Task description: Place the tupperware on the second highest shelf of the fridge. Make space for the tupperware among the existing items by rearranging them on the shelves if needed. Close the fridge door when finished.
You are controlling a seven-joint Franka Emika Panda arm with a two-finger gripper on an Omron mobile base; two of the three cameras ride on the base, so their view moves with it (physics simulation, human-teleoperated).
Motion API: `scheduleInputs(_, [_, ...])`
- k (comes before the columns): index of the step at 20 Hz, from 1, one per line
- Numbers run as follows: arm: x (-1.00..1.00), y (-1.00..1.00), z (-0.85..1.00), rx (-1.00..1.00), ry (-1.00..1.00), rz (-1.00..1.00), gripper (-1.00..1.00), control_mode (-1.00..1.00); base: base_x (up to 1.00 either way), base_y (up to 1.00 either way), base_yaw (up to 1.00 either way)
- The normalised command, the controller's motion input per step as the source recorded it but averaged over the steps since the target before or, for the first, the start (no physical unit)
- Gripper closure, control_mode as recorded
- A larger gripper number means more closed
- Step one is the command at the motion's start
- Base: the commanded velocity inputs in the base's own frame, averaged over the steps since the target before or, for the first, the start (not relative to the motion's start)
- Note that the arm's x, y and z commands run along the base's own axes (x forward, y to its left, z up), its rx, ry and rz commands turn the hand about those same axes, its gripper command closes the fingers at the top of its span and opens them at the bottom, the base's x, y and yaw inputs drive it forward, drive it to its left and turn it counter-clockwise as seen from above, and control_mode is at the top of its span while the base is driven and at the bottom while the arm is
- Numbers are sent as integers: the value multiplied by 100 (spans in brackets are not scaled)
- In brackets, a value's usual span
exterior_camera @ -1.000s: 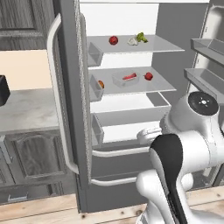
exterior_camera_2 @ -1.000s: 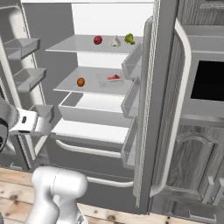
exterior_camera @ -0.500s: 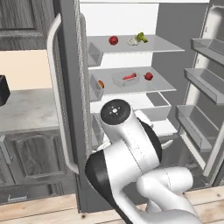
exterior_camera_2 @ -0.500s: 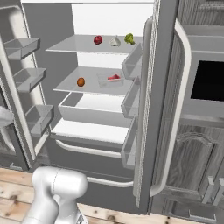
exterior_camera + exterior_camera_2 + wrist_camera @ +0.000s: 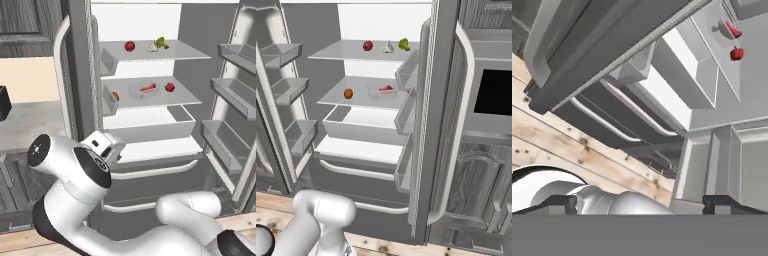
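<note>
The tupperware (image 5: 143,90) sits on the second highest shelf (image 5: 185,100) of the open fridge (image 5: 428,150), between an orange piece (image 5: 115,96) and a red fruit (image 5: 170,87). Above, another red fruit (image 5: 129,46), a white bulb (image 5: 151,47) and a green vegetable (image 5: 161,42) share the top shelf (image 5: 190,51). The jaws (image 5: 639,202), far from the tupperware, hold nothing; their tips stand wide apart, aimed at the fridge's lower part.
</note>
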Motion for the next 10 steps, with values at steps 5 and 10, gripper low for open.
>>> scheduleInputs(5, [38, 67, -26, -25, 2, 0, -100, -100, 0, 0, 0])
scheduleInputs(10, [36, 57, -53, -24, 0, 0, -100, -100, 0, 0, 0])
